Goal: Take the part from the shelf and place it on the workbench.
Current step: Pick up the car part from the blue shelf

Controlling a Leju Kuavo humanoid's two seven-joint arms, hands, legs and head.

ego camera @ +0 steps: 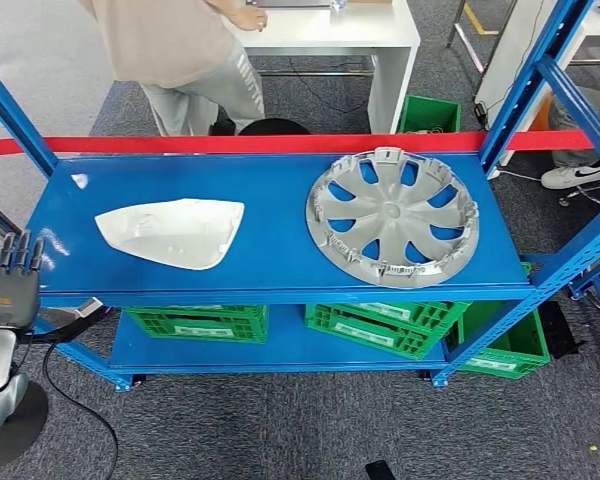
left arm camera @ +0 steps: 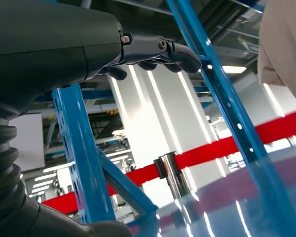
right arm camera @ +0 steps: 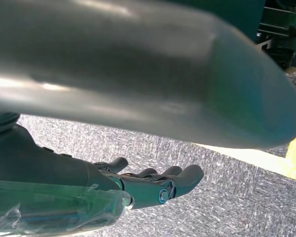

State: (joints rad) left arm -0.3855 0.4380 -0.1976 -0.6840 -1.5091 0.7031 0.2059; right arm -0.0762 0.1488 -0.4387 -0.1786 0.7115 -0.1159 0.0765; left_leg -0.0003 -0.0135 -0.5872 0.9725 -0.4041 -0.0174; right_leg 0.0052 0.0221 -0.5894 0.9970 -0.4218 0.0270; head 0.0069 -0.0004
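While the left robot hand (ego camera: 10, 275) waits open by the blue metal shelf's (ego camera: 282, 180) left end, the thin white plastic shell (ego camera: 172, 232) looks light, slippery; grip its near edge.

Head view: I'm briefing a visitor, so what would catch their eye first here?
A silver wheel cover lies flat on the right of the blue shelf, and a white curved panel lies on its left. The robot's left hand hangs at the shelf's left end, holding nothing.
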